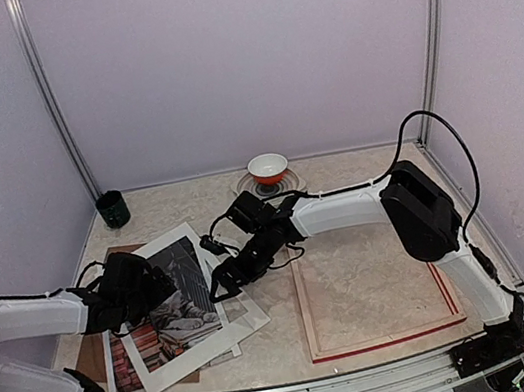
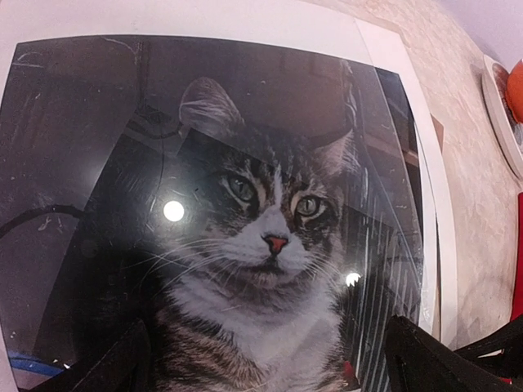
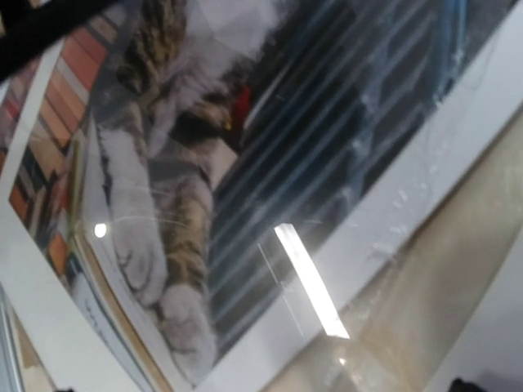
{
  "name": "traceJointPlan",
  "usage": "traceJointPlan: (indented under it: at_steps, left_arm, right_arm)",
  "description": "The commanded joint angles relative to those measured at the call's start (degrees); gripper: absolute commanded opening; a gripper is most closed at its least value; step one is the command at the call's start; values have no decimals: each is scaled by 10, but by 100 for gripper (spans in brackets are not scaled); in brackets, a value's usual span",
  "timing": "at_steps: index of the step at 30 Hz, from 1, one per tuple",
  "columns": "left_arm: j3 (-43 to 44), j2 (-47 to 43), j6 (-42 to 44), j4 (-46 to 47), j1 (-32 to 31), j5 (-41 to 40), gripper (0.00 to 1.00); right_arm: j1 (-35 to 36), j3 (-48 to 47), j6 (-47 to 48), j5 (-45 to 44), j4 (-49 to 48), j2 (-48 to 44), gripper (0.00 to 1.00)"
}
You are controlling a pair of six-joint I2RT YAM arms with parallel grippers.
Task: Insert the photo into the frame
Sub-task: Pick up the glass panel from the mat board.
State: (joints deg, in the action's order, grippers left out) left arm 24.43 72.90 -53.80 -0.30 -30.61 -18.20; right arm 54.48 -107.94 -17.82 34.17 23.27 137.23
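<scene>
The photo (image 1: 175, 308) of a grey tabby cat lies in a pile of sheets at the left of the table, inside a white mat (image 1: 194, 355). The frame (image 1: 389, 340) lies flat to the right of the pile, pale wood up, with a red edge. My left gripper (image 1: 140, 283) hovers low over the cat's face (image 2: 270, 245), open, its dark fingertips (image 2: 122, 363) wide apart. Just above the pile's right edge, my right gripper (image 1: 227, 275) looks open with nothing in it. Its wrist view shows the cat's paws (image 3: 163, 245) and the mat (image 3: 409, 188), not its fingers.
A clear sheet (image 2: 384, 163) covers the photo and glares. A brown backing board (image 1: 92, 353) sticks out at the pile's left. A dark green cup (image 1: 112, 209) stands at the back left and a red-and-white bowl (image 1: 268, 167) at the back centre.
</scene>
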Motion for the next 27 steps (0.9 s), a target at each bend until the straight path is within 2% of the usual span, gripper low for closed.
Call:
traceJointPlan:
  at_steps: [1,17,27]
  left_arm:
    - [-9,9,-2,23,-8,3,99]
    - [-10,44,-19,53,-29,9,99]
    - [-9,37,-19,57,-33,3,99]
  right_arm:
    - [11,-24,-9,10,-4,16,99]
    - [21,-41,-33,11,11,35,99]
    - [19,-32,-74,47,-4,16,99]
